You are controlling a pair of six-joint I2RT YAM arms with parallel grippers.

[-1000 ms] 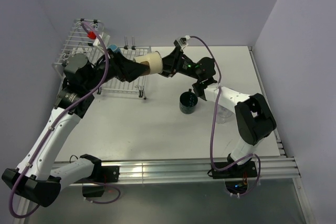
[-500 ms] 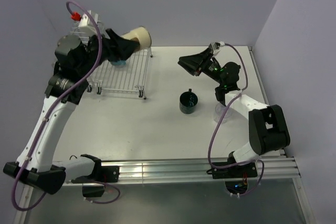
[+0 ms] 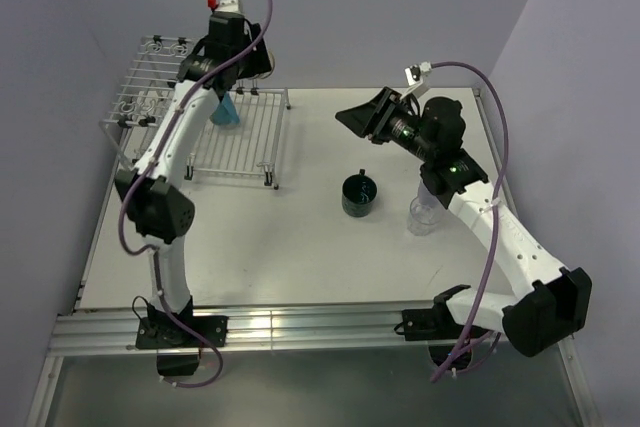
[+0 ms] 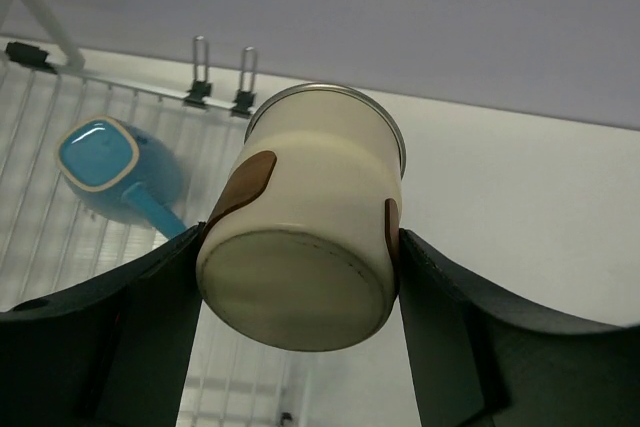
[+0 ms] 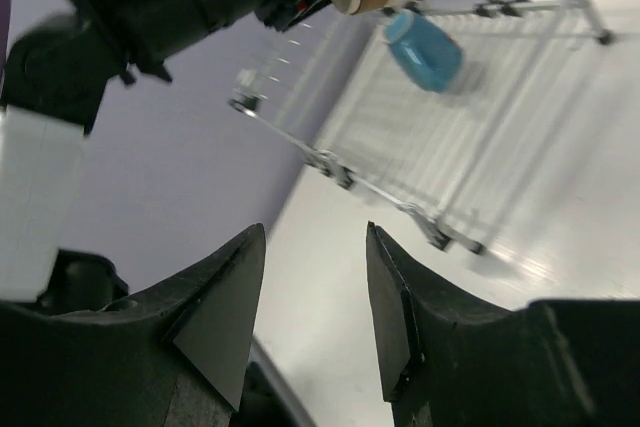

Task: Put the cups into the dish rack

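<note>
Left wrist view: left gripper clamps the tan-brown cup between its fingers

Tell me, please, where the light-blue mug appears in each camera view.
Top external: light-blue mug upper left, on the dish rack grid.
Left wrist: mug at left, on the grid.
Right wrist: mug upper right, lying on the grid.
Shared landmark: the dish rack's white slatted grid.
</note>
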